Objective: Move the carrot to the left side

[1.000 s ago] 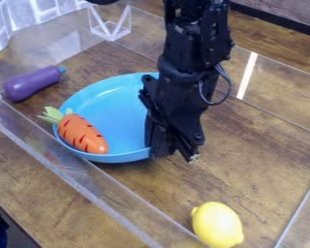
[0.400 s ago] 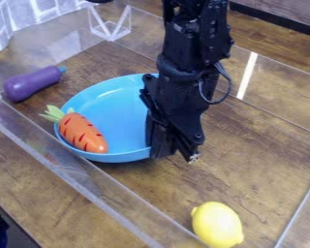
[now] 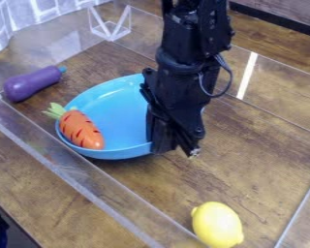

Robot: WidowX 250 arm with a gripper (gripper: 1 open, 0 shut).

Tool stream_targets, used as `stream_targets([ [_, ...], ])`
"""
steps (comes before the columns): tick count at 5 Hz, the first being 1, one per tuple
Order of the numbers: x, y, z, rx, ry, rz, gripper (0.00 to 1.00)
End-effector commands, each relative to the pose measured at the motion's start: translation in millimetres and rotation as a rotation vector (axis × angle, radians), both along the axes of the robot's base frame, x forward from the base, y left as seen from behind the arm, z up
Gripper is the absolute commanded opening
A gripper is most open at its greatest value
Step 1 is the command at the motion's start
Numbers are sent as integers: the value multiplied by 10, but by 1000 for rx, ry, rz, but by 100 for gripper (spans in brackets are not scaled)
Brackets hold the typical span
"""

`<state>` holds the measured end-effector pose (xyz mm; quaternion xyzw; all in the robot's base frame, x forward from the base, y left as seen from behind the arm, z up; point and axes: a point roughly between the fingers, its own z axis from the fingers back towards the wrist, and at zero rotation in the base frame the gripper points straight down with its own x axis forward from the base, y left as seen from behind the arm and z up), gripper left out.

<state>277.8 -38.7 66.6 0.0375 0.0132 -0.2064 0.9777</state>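
Claw [image 3: 186,150] is shut on the blue bowl's rim, holding it, pointing straight down. Its tips sit right at the right edge of the blue bowl [image 3: 119,95], by the rim, just over the wood table [image 3: 262,145]. Can't tell if the tips touch the table. Black arm [image 3: 190,58] goes up from the claw to the top of the pic, w/ a thin black wire looping on its right side.

Carrot [image 3: 80,130] lies inside the blue bowl, on the left part of it, near the front-left rim. It's orange w/ dark lines across it, & its green top points up-left, poking at the bowl's edge. Carrot & claw are apart; a bare bit of bowl is between them.

Purple eggplant [image 3: 31,81] lies on the table to the left & a bit behind the bowl, not touching it. Yellow lemon [image 3: 217,225] sits at the bottom of the pic, to the right, well apart from the bowl & the claw.

Clear plastic wall [image 3: 80,179] runs along the front-left of the table. Another clear bit stands at the back, top middle.
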Motion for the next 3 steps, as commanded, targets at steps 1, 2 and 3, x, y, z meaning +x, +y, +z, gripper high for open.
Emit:
stream_targets([
  [1,58,68,237,-19,-75,26,0],
  [2,56,78,278,-24,-76,33,0],
  [3,44,94,310,-27,-77,37,0],
])
